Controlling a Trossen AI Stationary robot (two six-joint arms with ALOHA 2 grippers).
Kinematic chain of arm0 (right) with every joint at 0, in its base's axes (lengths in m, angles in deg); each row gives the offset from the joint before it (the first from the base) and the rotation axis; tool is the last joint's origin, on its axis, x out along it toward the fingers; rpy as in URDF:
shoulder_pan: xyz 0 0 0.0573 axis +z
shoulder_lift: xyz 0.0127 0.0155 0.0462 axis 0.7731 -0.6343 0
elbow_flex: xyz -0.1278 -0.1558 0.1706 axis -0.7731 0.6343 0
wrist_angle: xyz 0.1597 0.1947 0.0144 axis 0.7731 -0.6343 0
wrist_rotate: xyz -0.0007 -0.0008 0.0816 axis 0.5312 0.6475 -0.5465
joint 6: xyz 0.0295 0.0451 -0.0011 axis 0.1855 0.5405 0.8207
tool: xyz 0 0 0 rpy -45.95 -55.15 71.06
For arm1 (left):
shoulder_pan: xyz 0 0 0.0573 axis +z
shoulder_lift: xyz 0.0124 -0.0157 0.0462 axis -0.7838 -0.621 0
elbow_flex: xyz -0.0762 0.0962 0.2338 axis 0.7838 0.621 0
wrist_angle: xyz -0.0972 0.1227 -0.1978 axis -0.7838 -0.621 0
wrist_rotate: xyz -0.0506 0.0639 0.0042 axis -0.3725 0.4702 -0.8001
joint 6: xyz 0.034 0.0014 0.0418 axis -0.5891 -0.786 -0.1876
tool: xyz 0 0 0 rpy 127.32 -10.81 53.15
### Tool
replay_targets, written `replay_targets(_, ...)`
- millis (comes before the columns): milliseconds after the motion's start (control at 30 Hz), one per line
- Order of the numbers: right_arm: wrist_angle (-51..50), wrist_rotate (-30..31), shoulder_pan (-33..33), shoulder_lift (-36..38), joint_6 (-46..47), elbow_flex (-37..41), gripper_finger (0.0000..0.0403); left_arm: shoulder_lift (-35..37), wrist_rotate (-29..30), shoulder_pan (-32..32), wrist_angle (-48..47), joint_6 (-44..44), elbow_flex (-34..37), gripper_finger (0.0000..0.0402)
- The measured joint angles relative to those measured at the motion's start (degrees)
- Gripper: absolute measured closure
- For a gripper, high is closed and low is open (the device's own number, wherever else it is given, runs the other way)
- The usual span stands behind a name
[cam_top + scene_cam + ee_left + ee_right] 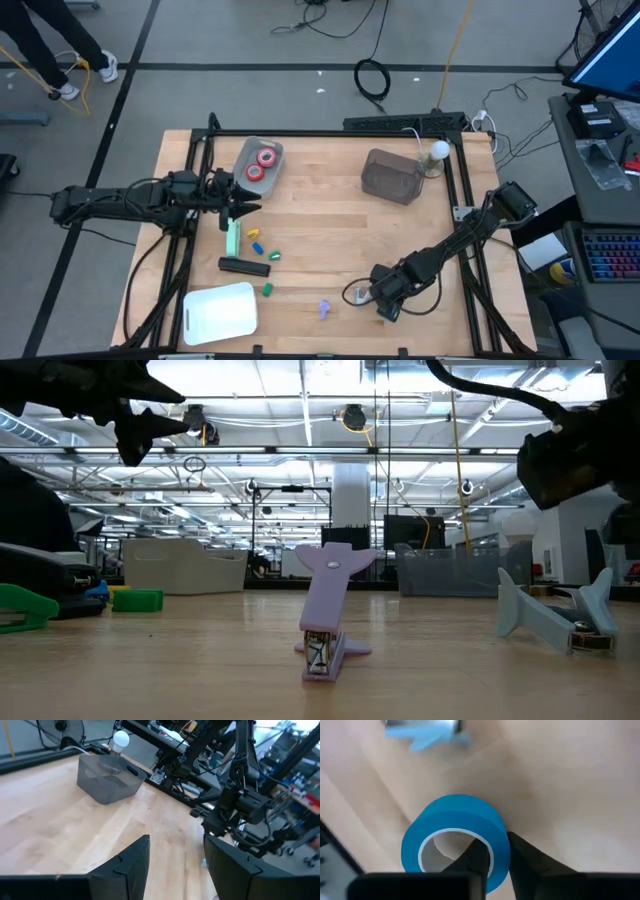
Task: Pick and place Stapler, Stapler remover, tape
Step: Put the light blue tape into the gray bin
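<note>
My right gripper (495, 851) is cut off by the right wrist picture's lower edge, and the blue ring-shaped roll of tape (456, 834) with the pale centre loses its lower rim behind my dark fingers (530, 860); the pale blue object (426, 731) beyond it is blurred and cropped by the upper edge. In the high view that roll is hidden under my right gripper. In the low view the green plastic piece (22, 607) is clipped by the picture's left edge.
</note>
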Motion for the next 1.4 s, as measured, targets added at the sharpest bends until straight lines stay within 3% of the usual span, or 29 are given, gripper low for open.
replay_targets(167, -1.0, 4.2, -1.3, 9.3, -1.4, -0.2, 0.0370, 0.0, -0.4, 0.0, 0.9, 5.4, 0.0, 0.0213)
replay_targets(367, 0.5, 20.9, -7.6, 21.5, -4.6, -0.2, 0.0370, -1.2, -4.5, -0.4, 6.2, 6.5, 0.0, 0.0213)
replay_targets(533, 10.0, 30.3, -15.4, 27.4, -17.2, -0.2, 0.0370, -5.7, -4.5, -2.2, 15.7, 1.7, 0.0, 0.0213)
replay_targets(700, 25.7, 30.2, -22.6, 27.2, -32.3, -0.3, 0.0369, -12.9, -4.4, -4.4, 26.3, -5.3, 0.0, 0.0213)
replay_targets(833, 35.4, 30.1, -26.6, 24.8, -39.1, -0.3, 0.0369, -18.9, -3.6, -5.4, 34.8, -8.5, 0.0, 0.0213)
replay_targets(1000, 41.8, 29.2, -29.0, 21.7, -41.3, -0.3, 0.0368, -24.9, 0.6, -5.8, 42.2, -9.1, -0.6, 0.0213)
replay_targets(1233, 47.2, 24.2, -30.7, 17.2, -41.4, -0.3, 0.0368, -31.6, 1.6, -5.8, 42.7, -11.8, -5.0, 0.0213)
replay_targets(1400, 49.5, 23.8, -31.5, 15.7, -41.9, -0.3, 0.0368, -36.0, 1.6, -5.8, 42.8, -13.9, -8.2, 0.0213)
